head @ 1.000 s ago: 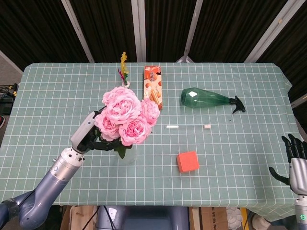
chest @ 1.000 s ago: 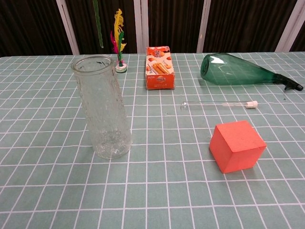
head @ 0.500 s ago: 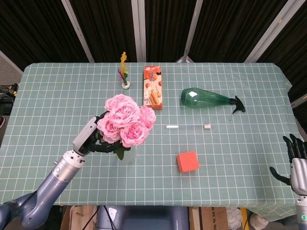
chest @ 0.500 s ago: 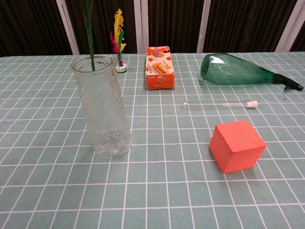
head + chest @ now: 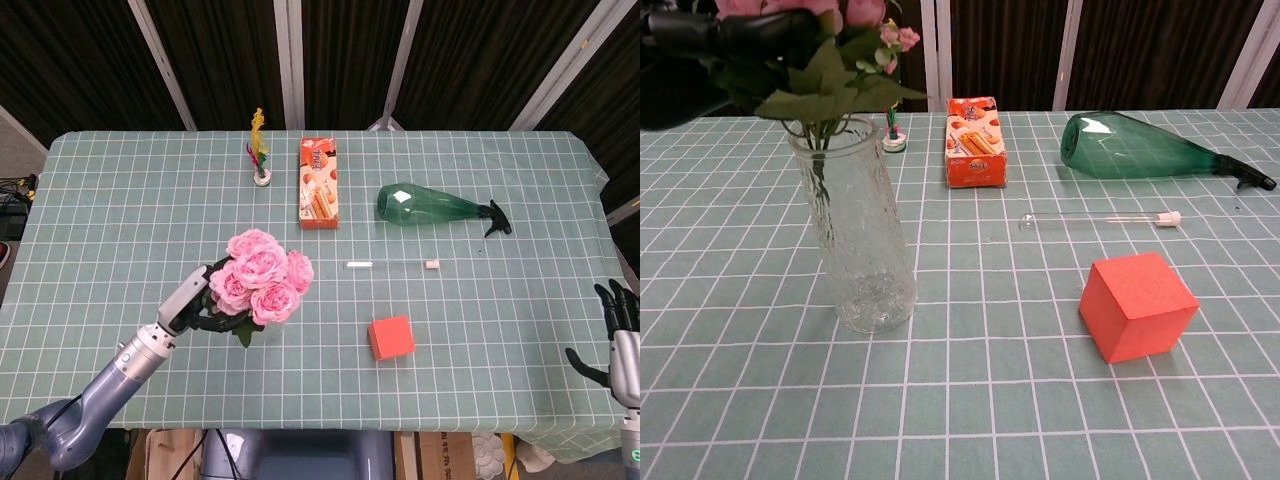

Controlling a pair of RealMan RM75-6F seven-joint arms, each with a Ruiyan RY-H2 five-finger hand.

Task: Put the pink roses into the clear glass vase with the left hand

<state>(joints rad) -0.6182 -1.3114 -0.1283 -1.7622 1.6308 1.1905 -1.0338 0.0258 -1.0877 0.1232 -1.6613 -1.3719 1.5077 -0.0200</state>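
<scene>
Directly under the left hand (image 5: 196, 303), which gripped the pink roses (image 5: 259, 288), their upright stems were entering the clear glass vase (image 5: 855, 235).

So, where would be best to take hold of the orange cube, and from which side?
Take the orange cube from above, fingers on two opposite flat side faces. It sits flat and alone on the table, so every side is free; the right hand is nearest.

head view overhead; chest view low, close; share table (image 5: 120, 200).
</scene>
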